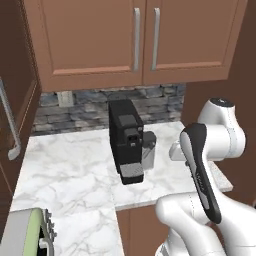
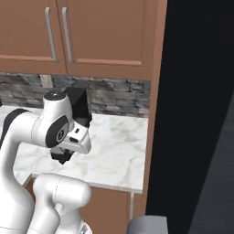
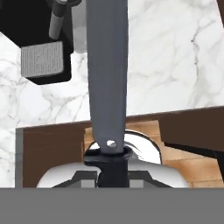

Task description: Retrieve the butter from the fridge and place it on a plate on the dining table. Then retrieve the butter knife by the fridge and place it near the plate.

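Claw [image 3: 107, 168] clamped on the butter knife [image 3: 107, 74] by its black handle, blade sticking way out ahead over the marble bench [image 3: 166, 57]. Biggest worry: that long blade clipping the black coffee machine [image 1: 127, 140] or the bench edge on a swing, twisting loose from such a thin pinch. Knife itself: slim, flat grey blade, rivet near the dark handle, held up in the air.

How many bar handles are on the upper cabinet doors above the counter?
2: the left handle and the right handle hang side by side where the two doors meet, above the coffee machine. Others may be out of frame.
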